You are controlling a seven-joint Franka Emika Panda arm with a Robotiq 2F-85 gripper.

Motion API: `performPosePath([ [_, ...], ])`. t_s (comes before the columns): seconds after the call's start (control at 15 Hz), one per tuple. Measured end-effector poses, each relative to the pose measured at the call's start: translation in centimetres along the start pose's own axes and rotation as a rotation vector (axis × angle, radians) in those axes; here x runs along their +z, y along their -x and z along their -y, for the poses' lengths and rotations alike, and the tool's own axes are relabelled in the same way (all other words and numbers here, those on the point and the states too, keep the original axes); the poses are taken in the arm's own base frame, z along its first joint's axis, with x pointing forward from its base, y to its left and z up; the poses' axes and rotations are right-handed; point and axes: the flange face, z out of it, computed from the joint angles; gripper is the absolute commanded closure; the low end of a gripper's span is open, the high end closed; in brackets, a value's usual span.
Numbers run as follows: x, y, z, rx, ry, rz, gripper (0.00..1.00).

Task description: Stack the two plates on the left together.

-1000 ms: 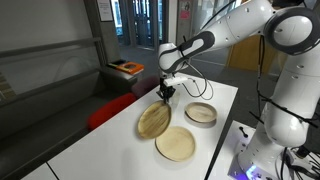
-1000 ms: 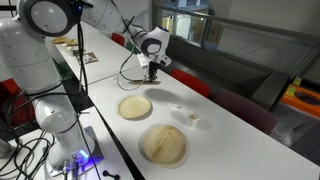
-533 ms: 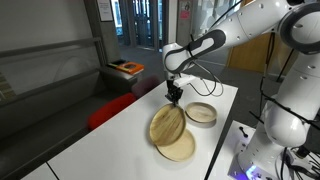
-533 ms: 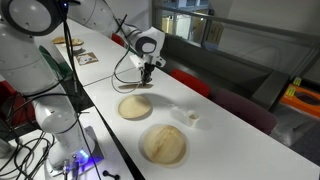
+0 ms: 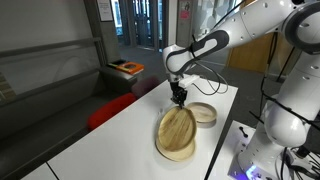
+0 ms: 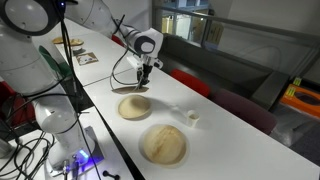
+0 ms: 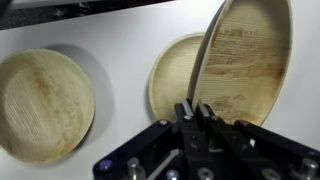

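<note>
We identify a long white bench [image 5: 105, 145] as the carrying surface. One tan flat plate [image 5: 176, 155] lies directly on it, near the bench edge. A deeper dish [image 5: 204, 115] with a darker wall stands on the bench at 1 o'clock from that plate, just beside it. In the wrist view the flat plate [image 7: 172, 78] lies near centre and the deeper dish [image 7: 45, 100] lies at 9 o'clock from it, with bare white surface between them.
</note>
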Motion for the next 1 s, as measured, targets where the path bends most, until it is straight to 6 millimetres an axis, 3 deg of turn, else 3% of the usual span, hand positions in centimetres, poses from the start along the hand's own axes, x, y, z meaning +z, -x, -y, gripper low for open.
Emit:
performPosePath([
  [0.4, 0.0, 0.0, -0.3, 0.037, 0.039, -0.006, 0.98],
  [0.53, 0.8, -1.5, -1.5, 0.055, 0.053, -0.043, 0.98],
  [0.73, 4.3, -5.5, -3.0, 0.080, 0.058, -0.114, 0.98],
  [0.87, 7.1, -7.9, -2.8, 0.089, 0.054, -0.138, 0.98],
  [1.0, 8.7, -9.2, -3.1, 0.083, 0.067, -0.128, 0.98],
])
